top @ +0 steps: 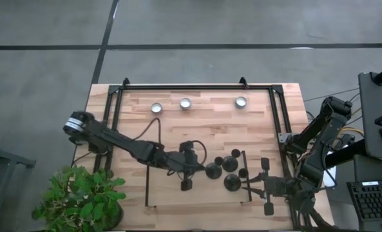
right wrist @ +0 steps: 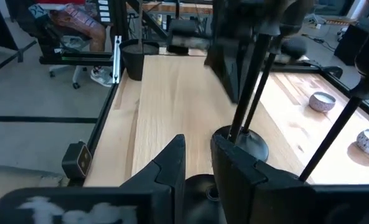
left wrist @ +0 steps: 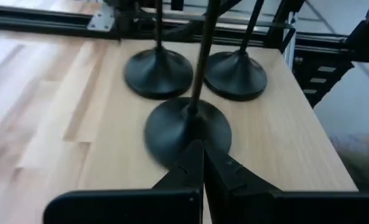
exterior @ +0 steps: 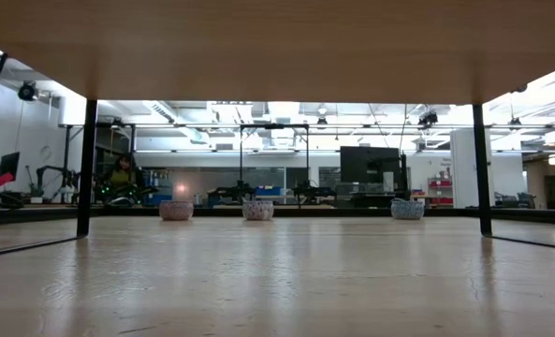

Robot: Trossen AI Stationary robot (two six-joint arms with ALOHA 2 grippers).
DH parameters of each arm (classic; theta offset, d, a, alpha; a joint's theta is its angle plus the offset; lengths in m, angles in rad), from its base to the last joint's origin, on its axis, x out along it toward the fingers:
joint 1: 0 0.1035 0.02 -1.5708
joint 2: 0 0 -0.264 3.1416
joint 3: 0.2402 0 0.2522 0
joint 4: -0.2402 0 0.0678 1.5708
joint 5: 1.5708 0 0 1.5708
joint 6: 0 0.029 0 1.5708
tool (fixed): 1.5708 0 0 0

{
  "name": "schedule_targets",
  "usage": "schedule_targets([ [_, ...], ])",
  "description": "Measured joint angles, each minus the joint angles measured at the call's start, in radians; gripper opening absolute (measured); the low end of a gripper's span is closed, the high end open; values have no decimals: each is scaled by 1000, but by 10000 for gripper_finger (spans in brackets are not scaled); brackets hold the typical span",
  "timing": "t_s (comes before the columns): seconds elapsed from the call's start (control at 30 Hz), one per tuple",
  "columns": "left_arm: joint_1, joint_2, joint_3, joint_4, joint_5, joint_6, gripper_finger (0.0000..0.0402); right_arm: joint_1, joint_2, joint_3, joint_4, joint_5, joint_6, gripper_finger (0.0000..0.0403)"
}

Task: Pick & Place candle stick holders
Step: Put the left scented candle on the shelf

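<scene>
Three black candle stick holders stand upright on their disc bases on a raised wooden shelf over the table, close together at the near right: one, one, one. My left gripper is shut, and its tips lie at the near rim of the closest holder's base. The other two bases stand just behind. My right gripper is open by a narrow gap, low beside the holders. A dark disc base shows in that gap. The holders and arms do not show in the low view. My left gripper's shut fingertips come in low and slanting down from the table's left, over the near rim of the closest holder's disc base. I cannot tell whether they touch it. My right gripper's fingers point towards a disc base; I cannot tell if they touch it.
Three tealight candles stand in a row near the far edge and show in the low view. A black rail frame borders the table. A potted plant sits at the near left corner.
</scene>
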Motion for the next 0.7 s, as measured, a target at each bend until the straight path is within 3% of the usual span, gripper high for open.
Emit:
schedule_targets([
  [0.1,2,-68,0,-118,-75,13,0,0,0,0,-36,2,-6,80],
  [0.2,12,-143,0,-236,-280,-20,0,-1,0,0,-86,75,28,81],
  [0.27,27,-190,0,-291,-359,-17,0,-1,-3,0,-134,150,61,79],
  [0.53,250,-280,0,-427,-206,-20,0,-49,-94,-5,-425,240,273,50],
  [0.7,479,-267,0,-479,25,-9,0,-112,-142,-39,-469,245,275,41],
])
